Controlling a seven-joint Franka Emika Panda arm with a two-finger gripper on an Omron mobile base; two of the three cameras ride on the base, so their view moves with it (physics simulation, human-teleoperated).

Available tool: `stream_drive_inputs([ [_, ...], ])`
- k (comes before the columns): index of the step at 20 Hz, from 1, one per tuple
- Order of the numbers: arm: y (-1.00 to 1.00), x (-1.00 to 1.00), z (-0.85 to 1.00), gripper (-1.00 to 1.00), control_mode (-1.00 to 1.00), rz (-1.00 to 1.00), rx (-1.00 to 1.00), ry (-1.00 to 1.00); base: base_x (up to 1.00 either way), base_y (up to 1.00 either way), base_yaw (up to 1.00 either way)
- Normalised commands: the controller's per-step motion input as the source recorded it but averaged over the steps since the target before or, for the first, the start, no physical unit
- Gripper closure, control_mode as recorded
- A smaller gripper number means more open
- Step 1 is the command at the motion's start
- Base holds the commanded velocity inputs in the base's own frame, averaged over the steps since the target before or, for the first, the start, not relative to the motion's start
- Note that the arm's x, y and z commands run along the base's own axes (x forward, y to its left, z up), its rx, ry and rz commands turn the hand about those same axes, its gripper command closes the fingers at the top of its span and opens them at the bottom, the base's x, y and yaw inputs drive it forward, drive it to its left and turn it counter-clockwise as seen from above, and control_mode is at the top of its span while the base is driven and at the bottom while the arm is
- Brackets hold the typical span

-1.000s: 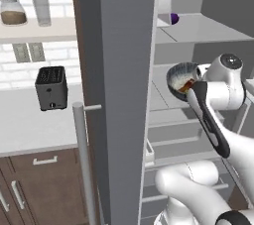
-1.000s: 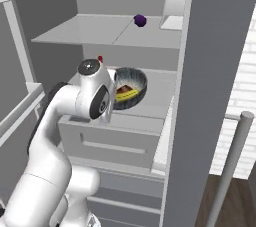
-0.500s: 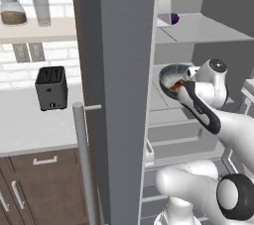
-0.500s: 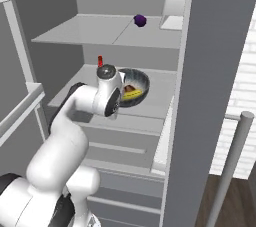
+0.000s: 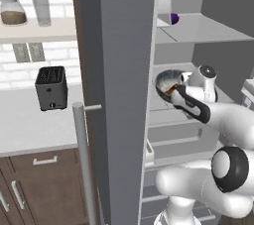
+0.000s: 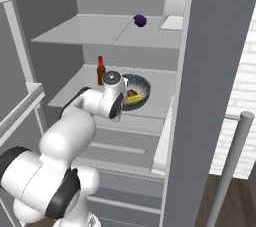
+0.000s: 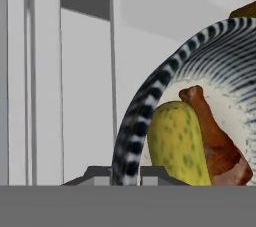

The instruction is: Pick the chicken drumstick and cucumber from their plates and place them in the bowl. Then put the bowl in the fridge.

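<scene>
Two foods lie inside the bowl (image 7: pixel 165 91): the cucumber (image 7: pixel 177 146) and the chicken drumstick (image 7: pixel 215 141). They touch, side by side, just past the jaws (image 7: pixel 125 175). The jaws are pressed together on the bowl's dark striped rim, pinching it. In the hand view the rim runs up from between the two dark tips and curves away to the right. The cucumber is yellow-green with small spots. The drumstick is reddish-brown and leans against it.

From the right base view, the bowl (image 6: pixel 136 91) is over the middle shelf (image 6: pixel 80 88) inside the fridge (image 6: pixel 215 71). I cannot tell if the bowl sits on the shelf or hangs just above it. The yellow cucumber (image 6: pixel 134 98) and the brown drumstick (image 6: pixel 131 92) show inside it. A small dark red bottle (image 6: pixel 100 71) stands on the same shelf, near the jaws and to the left of the bowl. A small purple thing (image 6: pixel 140 20) lies on the shelf above, well apart from the jaws. A white bin is on the inside of the fridge door.

From the left base view, the bowl (image 5: pixel 169 81) is tipped toward the camera, and the white arm (image 5: pixel 218 115) reaches to it. The fridge door (image 5: pixel 116 95) stands open, with a long silver handle (image 5: pixel 84 164). Far from the jaws, a dark toaster (image 5: pixel 51 87) sits on the tabletop (image 5: pixel 30 130). A jar (image 5: pixel 13 11) and a glass (image 5: pixel 41 7) stand on a wall shelf above it.
</scene>
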Motion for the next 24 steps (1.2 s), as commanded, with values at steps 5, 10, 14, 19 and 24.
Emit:
stream_drive_inputs([
  [5,0.0,0.29,-0.34,1.0,-1.0,0.0,0.01,0.0,0.0,0.0,0.0],
  [10,0.0,0.42,-0.26,-1.0,-1.0,0.0,0.01,0.0,0.0,0.0,0.0],
  [14,0.0,0.15,0.0,-1.0,-1.0,0.0,0.0,-0.02,0.0,0.0,0.0],
  [19,0.03,-0.14,0.31,-1.0,-1.0,0.0,0.0,-0.18,0.0,0.0,0.0],
  [24,0.03,-0.65,0.88,-1.0,-1.0,0.0,-0.01,-0.19,0.0,0.0,0.0],
])
